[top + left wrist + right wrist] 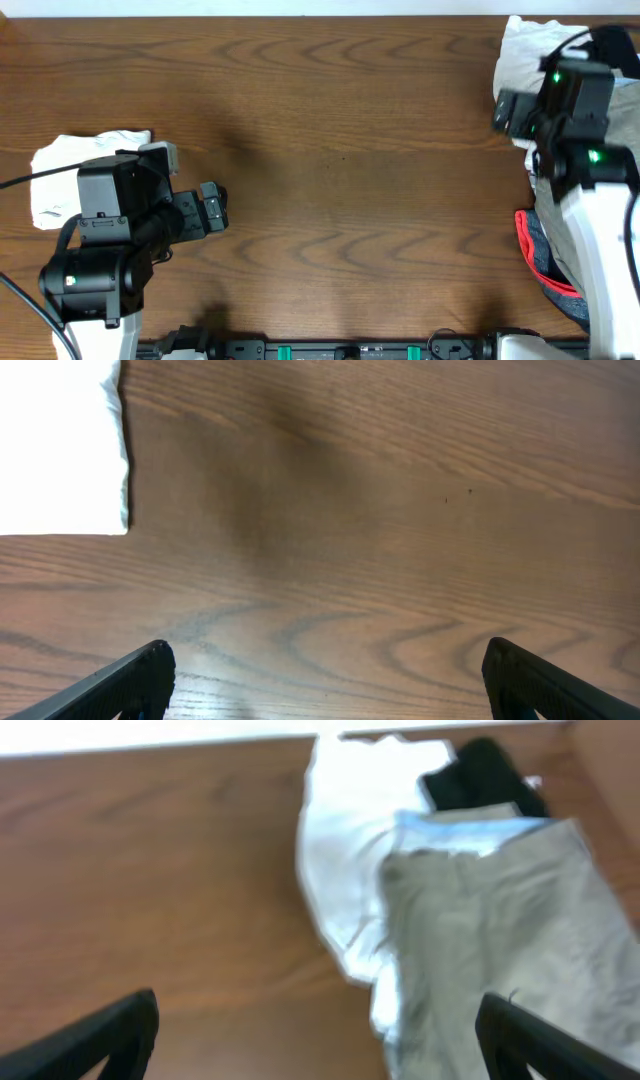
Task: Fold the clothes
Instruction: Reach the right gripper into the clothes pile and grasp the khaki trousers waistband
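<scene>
On the tabletop, at its right edge, the khaki shorts lie limp (soft, light, likely to sag); best pinched along the pale-blue waistband. The left hand and right hand gape empty.

A khaki-beige garment with pale blue waistband lining partly covers a crumpled white cloth beside a black garment. A red-trimmed bluish garment lies nearby. A folded white garment sits far left.

Bright, even light, faint soft shadows on the brown wood-grain table, folded white cloth blown out to glare in left wrist view, right wrist view blurred throughout, crumpled white garment and khaki-beige trousers soft-edged
</scene>
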Available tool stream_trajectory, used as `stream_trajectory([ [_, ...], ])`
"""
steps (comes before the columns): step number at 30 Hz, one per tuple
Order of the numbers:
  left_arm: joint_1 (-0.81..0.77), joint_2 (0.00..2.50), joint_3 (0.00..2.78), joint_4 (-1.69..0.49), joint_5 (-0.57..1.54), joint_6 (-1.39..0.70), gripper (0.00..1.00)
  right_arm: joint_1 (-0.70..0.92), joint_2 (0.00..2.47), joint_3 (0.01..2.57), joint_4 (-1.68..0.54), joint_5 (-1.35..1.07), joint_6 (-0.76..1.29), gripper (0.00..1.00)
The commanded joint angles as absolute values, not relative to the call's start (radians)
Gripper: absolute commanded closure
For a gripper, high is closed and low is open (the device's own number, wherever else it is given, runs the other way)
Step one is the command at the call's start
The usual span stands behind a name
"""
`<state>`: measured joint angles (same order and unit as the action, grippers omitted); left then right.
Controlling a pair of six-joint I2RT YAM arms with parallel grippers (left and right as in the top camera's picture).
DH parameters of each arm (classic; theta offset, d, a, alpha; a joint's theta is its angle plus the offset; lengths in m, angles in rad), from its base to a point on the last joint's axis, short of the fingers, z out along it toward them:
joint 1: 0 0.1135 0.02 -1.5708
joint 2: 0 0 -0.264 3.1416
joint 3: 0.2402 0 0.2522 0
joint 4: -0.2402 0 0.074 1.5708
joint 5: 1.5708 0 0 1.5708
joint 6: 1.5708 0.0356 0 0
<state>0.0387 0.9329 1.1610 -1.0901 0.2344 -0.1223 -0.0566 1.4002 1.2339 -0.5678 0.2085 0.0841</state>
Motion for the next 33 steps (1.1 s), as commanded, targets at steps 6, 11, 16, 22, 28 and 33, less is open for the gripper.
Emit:
stream_trajectory([
  [6,0.044,0.973,1.182,-1.085,0.243,-0.102,0.02,-0.222,1.746,1.243,-0.426,0.246,0.141,0.05],
  [11,0.044,1.008,1.182,-1.085,0.243,-0.102,0.02,-0.277,1.861,1.243,-0.374,0.215,0.191,0.12],
  [16,0.044,1.044,1.182,-1.085,0.244,-0.102,0.02,-0.302,1.918,1.243,-0.332,0.213,0.19,0.16],
  [22,0.044,1.069,1.182,-1.085,0.243,-0.102,0.02,-0.308,1.947,1.243,-0.324,0.213,0.19,0.28],
  [28,0.044,1.072,1.182,-1.084,0.243,-0.102,0.02,-0.318,1.966,1.242,-0.322,0.23,0.191,0.38],
  [33,0.044,1.072,1.182,-1.084,0.243,-0.102,0.02,-0.324,1.98,1.242,-0.321,0.236,0.191,0.48],
])
